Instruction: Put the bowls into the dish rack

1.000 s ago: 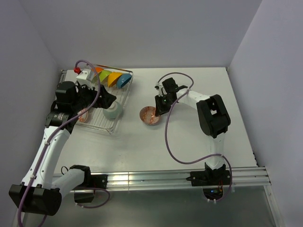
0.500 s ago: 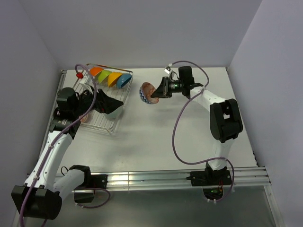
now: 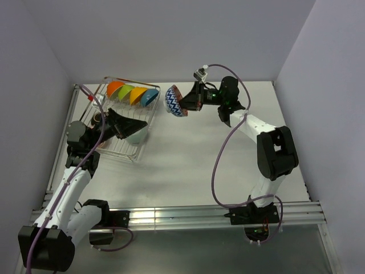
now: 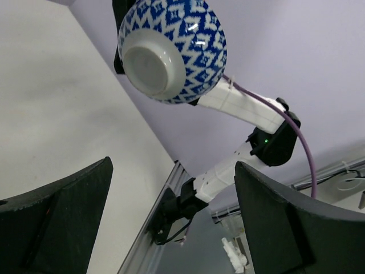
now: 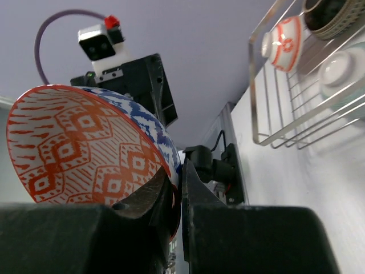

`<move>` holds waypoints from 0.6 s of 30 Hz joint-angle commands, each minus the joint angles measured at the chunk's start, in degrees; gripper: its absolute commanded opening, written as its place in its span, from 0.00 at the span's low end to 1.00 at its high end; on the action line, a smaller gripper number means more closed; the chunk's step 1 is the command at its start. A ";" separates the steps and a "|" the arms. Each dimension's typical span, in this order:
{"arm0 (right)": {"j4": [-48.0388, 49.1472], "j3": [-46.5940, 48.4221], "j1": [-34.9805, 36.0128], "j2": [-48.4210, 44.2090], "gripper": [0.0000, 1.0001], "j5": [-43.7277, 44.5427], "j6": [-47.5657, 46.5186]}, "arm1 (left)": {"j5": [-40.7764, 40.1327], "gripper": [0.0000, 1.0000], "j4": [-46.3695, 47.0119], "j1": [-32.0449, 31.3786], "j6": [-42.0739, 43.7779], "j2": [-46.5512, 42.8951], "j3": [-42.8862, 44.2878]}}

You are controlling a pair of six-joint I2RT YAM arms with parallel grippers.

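Observation:
My right gripper (image 3: 185,101) is shut on the rim of a bowl (image 3: 175,101) with blue zigzags outside and an orange pattern inside. It holds that bowl in the air on its side, just right of the dish rack (image 3: 117,153). The right wrist view shows the rim pinched between my fingers (image 5: 179,177), with the bowl (image 5: 74,148) above them. Orange (image 3: 115,88), green (image 3: 126,92), yellow-orange (image 3: 137,95) and blue (image 3: 150,97) bowls stand along the rack's far side. A pale teal bowl (image 3: 136,136) sits at its near right. My left gripper (image 3: 133,124) hovers open over the rack and faces the held bowl (image 4: 171,51).
The rack's wire wall (image 5: 285,114) shows in the right wrist view, with a white bowl with orange markings (image 5: 283,35) and a dark bowl (image 5: 328,14) inside. White tabletop (image 3: 188,165) spreads right of the rack. Purple cables loop off both arms.
My right gripper shut on the patterned bowl, lifted it off the table, tipped it on its side and carried it up and left toward the rack. My left gripper rose a little and turned toward the held bowl.

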 commanded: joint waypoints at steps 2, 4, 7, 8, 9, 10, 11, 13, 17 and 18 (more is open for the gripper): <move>1.85 1.13 2.37 -6.72 0.00 -1.19 -1.93 | 0.20 0.94 9.89 0.02 -6.68 -1.54 0.99; -7.89 2.09 2.90 -8.21 0.00 0.47 -7.38 | -0.24 0.94 6.03 -0.42 -5.36 -1.28 2.31; -16.36 3.59 4.04 -9.62 0.00 2.41 -15.93 | -2.78 0.93 -3.43 -2.00 1.11 -0.75 5.74; -16.89 3.59 4.82 -9.80 0.00 2.86 -17.16 | -3.49 0.93 -5.57 -2.53 2.80 -0.75 7.49; -20.11 3.85 5.18 -9.98 0.00 3.73 -18.47 | -4.11 0.93 -7.24 -2.97 4.12 -0.75 8.20; -23.28 4.38 5.44 -10.15 0.00 4.96 -20.58 | -4.64 0.93 -9.09 -3.32 4.83 -0.66 8.64; -26.27 5.69 5.97 -10.15 0.00 7.49 -25.29 | -4.64 0.95 -9.19 -3.84 5.10 -0.75 9.00; -32.17 6.49 6.50 -10.15 0.00 9.79 -28.32 | -4.73 0.96 -9.80 -4.29 5.10 -0.66 9.35; -34.72 7.19 7.29 -9.54 0.00 12.08 -30.43 | -8.57 0.96 -15.06 -6.04 6.68 0.13 10.67; -34.65 7.20 7.64 -9.10 0.00 12.00 -30.53 | -9.12 0.96 -15.52 -6.48 6.51 0.48 10.76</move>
